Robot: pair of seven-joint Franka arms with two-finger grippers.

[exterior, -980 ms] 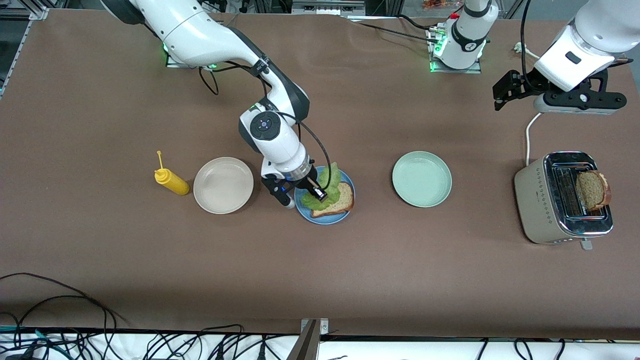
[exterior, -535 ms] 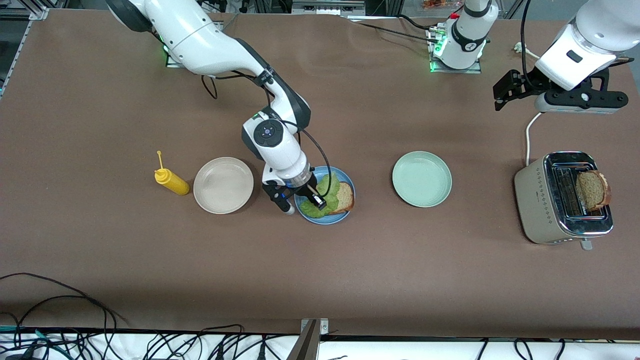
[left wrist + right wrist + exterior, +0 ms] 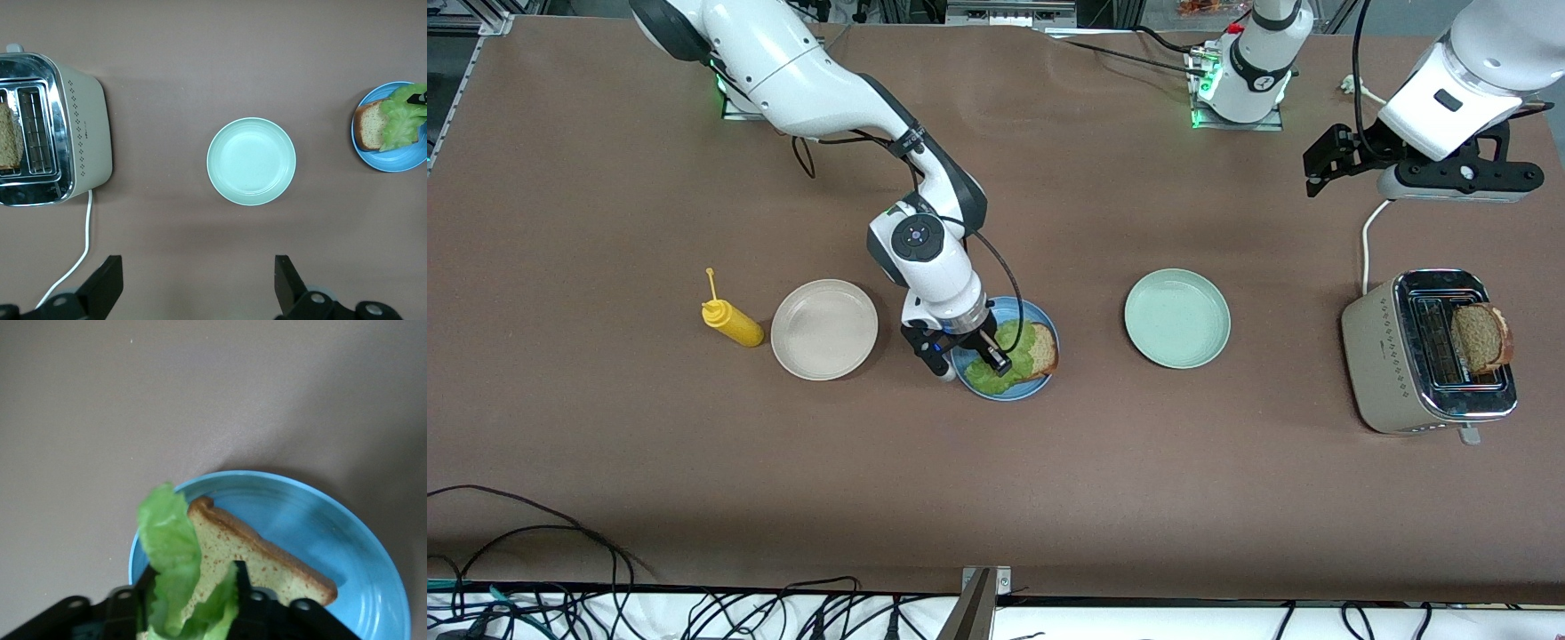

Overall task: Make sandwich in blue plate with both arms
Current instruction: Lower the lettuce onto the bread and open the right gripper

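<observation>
The blue plate (image 3: 1009,396) (image 3: 333,527) (image 3: 400,160) sits mid-table and carries one brown bread slice (image 3: 1043,351) (image 3: 260,553) (image 3: 368,125). A ruffled lettuce leaf (image 3: 1005,369) (image 3: 170,533) (image 3: 403,120) lies across that slice. My right gripper (image 3: 989,360) (image 3: 189,613) is low over the plate, open, with the leaf lying loosely between its spread fingers. A second bread slice (image 3: 1480,336) (image 3: 7,137) stands in the toaster (image 3: 1392,356) (image 3: 83,133). My left gripper (image 3: 1458,178) (image 3: 198,287) waits open and empty, high over the table at the left arm's end.
A pale green plate (image 3: 1176,318) (image 3: 251,161) lies between the blue plate and the toaster. A beige plate (image 3: 824,329) and a yellow squeeze bottle (image 3: 732,322) sit toward the right arm's end. The toaster's white cord (image 3: 1366,240) runs toward the arm bases.
My right gripper came down and laid the lettuce flatter over the bread, and its fingers have spread apart. The left arm has not moved.
</observation>
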